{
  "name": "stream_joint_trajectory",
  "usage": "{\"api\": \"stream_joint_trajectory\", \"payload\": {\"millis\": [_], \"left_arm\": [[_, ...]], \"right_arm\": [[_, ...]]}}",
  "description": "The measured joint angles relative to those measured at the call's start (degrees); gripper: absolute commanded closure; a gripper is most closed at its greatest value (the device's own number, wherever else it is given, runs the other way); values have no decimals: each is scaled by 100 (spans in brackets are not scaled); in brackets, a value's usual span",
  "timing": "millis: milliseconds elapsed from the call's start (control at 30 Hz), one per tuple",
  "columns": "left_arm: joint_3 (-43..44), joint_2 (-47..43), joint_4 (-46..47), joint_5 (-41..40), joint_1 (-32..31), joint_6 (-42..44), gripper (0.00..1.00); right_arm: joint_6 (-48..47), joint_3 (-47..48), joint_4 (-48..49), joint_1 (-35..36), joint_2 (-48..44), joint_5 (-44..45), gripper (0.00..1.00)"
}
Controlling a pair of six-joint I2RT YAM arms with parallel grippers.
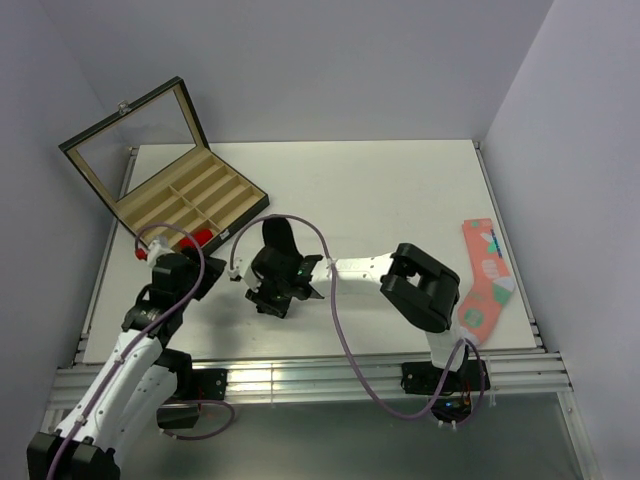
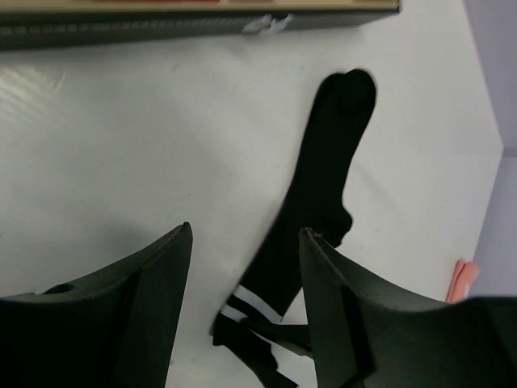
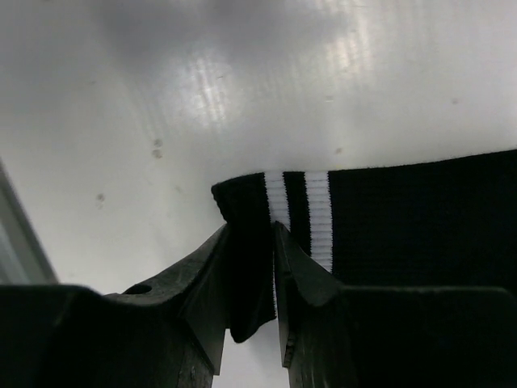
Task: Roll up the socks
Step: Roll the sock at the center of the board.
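Right claw: the right gripper (image 3: 252, 242) has its jaws drawn in on a fold of black fabric, which fills the narrow gap between the two fingers
What it holds: the cuff edge of the black sock (image 3: 404, 218), pinched just beside the two white stripes (image 3: 319, 210); a bit of the cuff hangs down between the fingers, below the grip
Black sock, right wrist view: flat on the table from the stripes onward, running off the right edge of the view
Black sock, top view: the black sock (image 1: 278, 240) lies near the middle of the table (image 1: 380, 190), its cuff end under the right wrist and its toe end pointing away from the arms
Left claw: the left gripper (image 2: 245, 242) hangs over the table with its jaws well apart and nothing between them
Left wrist view: the black sock (image 2: 323, 162) stretches away beyond the fingers, striped cuff nearest, rounded toe farthest
Red sock: the red sock (image 1: 195, 238) lies at the near edge of the box, partly hidden by the left arm, well apart from the black one
Box: a compartment box (image 1: 190, 195) stands at the far left of the table, its glazed lid (image 1: 130, 135) tilted up and back
Pink sock: a salmon-pink sock (image 1: 484, 280) with green and white patches lies along the table's right edge
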Motion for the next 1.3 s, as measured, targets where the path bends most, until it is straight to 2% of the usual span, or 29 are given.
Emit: {"api": "stream_joint_trajectory", "payload": {"millis": [200, 467, 600, 867, 1033, 1300], "left_arm": [[-981, 15, 922, -17, -411, -151, 42], [-1213, 442, 2065, 28, -898, -153, 42], [-1344, 719, 2546, 26, -1034, -162, 43], [-1432, 1215, 2929, 46, -1071, -168, 41], [-1432, 1309, 3075, 153, -1071, -216, 40], [-1467, 734, 2997, 188, -1040, -304, 38]], "right_arm": [[-118, -87, -188, -2, -83, -660, 67], [-450, -579, -538, -4, -575, -728, 52], [-710, -813, -691, -4, -866, -531, 51], [-1373, -1410, -774, -4, -1770, -280, 49], [-1611, -1646, -704, -4, -1954, -256, 50], [-1847, -2138, -426, 35, -1954, -170, 50]]}}
